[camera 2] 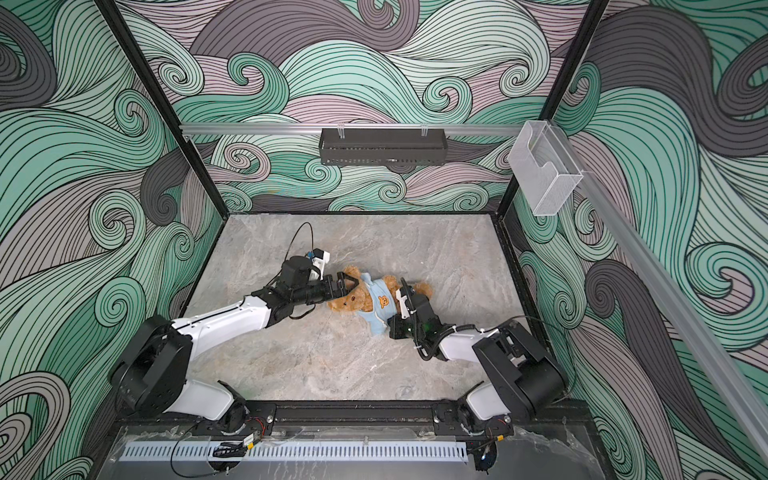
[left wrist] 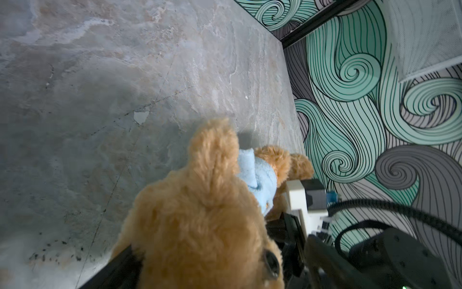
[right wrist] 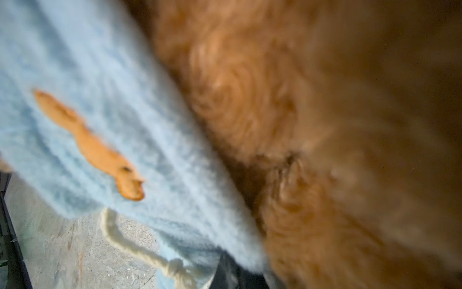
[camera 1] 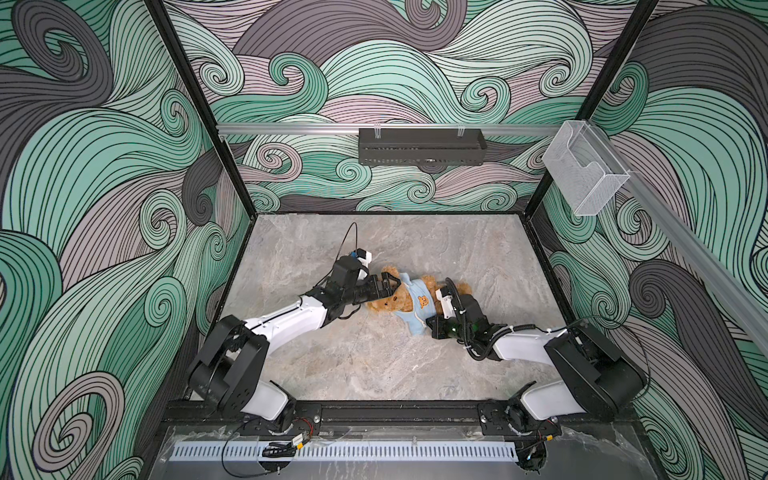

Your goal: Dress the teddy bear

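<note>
Small golden-brown plush teddy bear lies face-up on the grey marble counter, mid-field. Light blue fleece shirt already covers its torso; arms in sleeves unclear. Likely only straightening is left. Left hand is raised, spread around the head. Right hand is clenched at the hem; whether it pinches cloth is unclear.

Far side, mid-rail: long black perforated metal basket. Over on the right, white wire-mesh basket hanging high. Underneath it all, grey marbled stone-look tabletop.
</note>
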You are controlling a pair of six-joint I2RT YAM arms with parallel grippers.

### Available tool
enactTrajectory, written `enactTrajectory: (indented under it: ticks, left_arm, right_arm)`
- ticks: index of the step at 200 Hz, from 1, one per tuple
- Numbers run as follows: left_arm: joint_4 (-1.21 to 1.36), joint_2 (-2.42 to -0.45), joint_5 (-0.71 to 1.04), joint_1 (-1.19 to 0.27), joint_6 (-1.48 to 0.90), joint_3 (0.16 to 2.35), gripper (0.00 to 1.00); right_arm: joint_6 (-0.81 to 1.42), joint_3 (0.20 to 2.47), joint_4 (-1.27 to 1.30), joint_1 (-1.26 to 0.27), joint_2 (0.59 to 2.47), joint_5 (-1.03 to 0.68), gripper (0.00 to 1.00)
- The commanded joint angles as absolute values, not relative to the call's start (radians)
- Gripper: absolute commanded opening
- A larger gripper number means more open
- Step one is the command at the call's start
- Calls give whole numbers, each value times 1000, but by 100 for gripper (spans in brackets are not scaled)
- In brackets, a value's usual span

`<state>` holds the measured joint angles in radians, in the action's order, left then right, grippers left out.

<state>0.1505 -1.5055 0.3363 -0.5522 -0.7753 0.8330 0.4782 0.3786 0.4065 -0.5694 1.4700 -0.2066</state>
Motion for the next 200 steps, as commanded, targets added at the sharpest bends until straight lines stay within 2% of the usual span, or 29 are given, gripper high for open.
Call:
enactTrajectory:
  ticks: [1,22,51,73,93,113,142,164,200]
  left_arm:
    - [-2,-1595,397,-545,-832,927,94]
    - [-37,-1663,414,-545,-856,982,82]
    - [-78,-1729,423,-545,-863,1030,72]
    - [-35,-1735,417,-545,-853,1016,56]
    - [61,-1708,402,-545,-814,965,39]
    - [156,-1659,365,-545,-740,907,27]
    - [274,-1579,302,-568,-549,839,2]
    - [332,-1520,208,-606,-415,798,0]
    - [455,-1389,60,-682,-154,715,0]
  right_arm:
    - [461,364,394,-576,1484,-167,4]
    - [454,359,394,-578,1484,-154,4]
    - [442,357,391,-579,1485,-145,4]
    - [433,367,363,-579,1461,-140,6]
    - [412,384,280,-579,1371,-132,16]
    - [357,415,157,-574,1215,-139,28]
    - [284,501,-11,-532,1005,-250,41]
    - [301,610,-91,-469,967,-397,47]
    - [377,831,-282,-383,1081,-510,50]
